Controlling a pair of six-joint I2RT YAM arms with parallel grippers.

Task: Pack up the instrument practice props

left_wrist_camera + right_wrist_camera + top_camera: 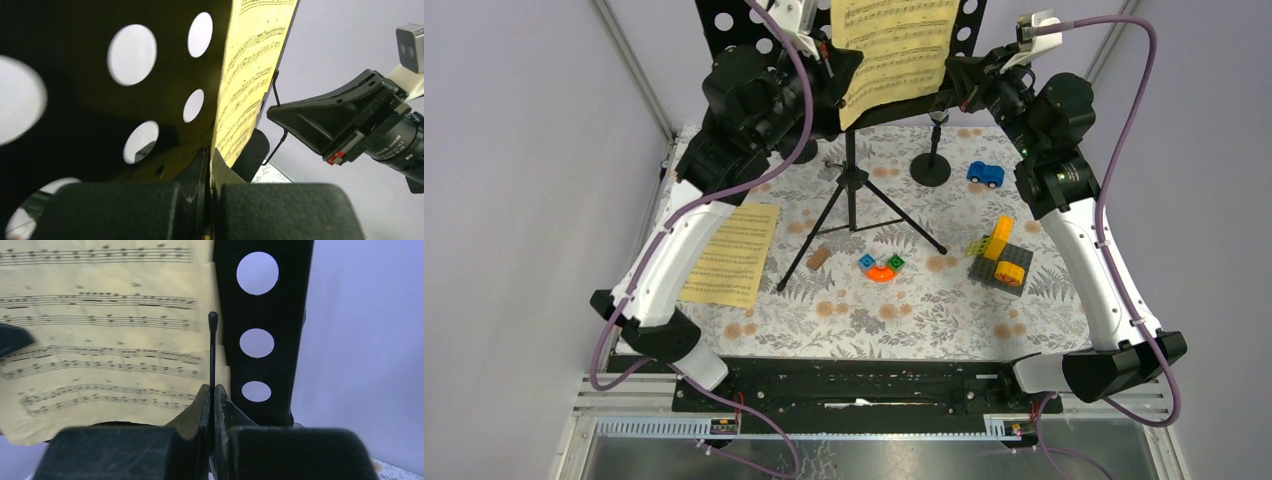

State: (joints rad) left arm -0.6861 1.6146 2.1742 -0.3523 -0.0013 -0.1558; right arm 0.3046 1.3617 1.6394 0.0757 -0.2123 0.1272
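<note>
The black perforated music rack (739,25) (75,115) (285,315) stands on tripod legs (854,215) at the back middle. A yellow sheet-music page (894,50) (245,95) (100,340) leans on it. My left gripper (827,52) (210,160) is shut on that page's left edge, pulled out in front of the rack's plate. My right gripper (954,82) (212,392) is shut on the rack's thin black wire page holder (212,350) at the page's right edge. A second yellow page (729,255) lies flat at the left. Two short black round-based holders stand behind the tripod.
A small blue toy car (985,174) sits at the back right. An orange curved block (881,268) and a small brown piece (818,257) lie between the tripod legs. A brick build (1002,262) stands at the right. Purple cables loop over both arms.
</note>
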